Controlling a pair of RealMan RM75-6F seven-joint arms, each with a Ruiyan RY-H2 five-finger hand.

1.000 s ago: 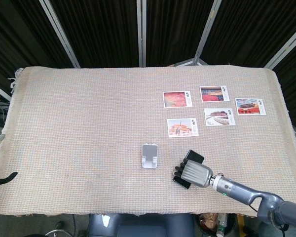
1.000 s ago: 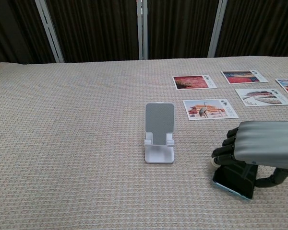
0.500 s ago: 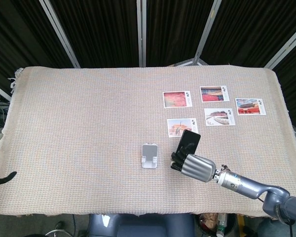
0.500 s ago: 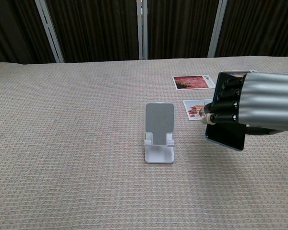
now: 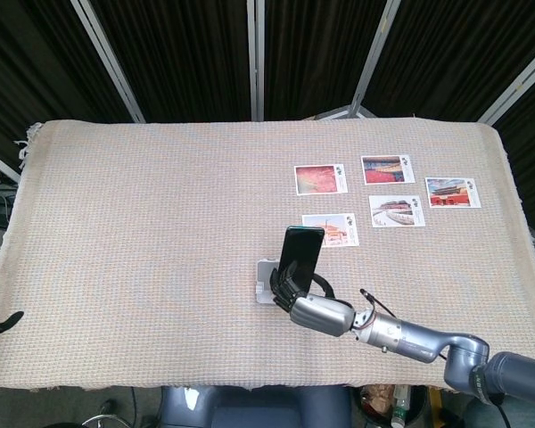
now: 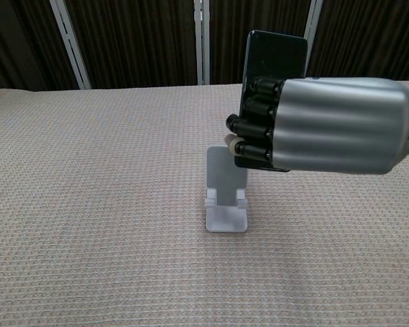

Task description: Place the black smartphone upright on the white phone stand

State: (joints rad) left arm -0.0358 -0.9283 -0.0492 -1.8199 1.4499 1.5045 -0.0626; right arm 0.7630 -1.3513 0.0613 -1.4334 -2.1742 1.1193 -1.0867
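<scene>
My right hand (image 5: 316, 312) (image 6: 320, 126) grips the black smartphone (image 5: 300, 251) (image 6: 276, 53) and holds it upright in the air. The phone's top end sticks up above the fingers. In the chest view the phone hangs above and slightly right of the white phone stand (image 6: 226, 189), which stands on the woven cloth with nothing on it. In the head view the phone and hand cover the right part of the stand (image 5: 264, 283); its left part shows. Of my left hand, only a dark tip (image 5: 2, 323) shows at the far left edge; how its fingers lie is hidden.
Several photo cards (image 5: 321, 178) (image 5: 397, 210) lie flat on the cloth at the back right, one (image 5: 341, 230) just behind the phone. The woven tablecloth (image 5: 143, 232) covers the table. Dark curtains and metal poles stand behind the far edge.
My right hand has lifted the phone off the cloth, turned it upright and carried it left, from right of the stand to just above it.
</scene>
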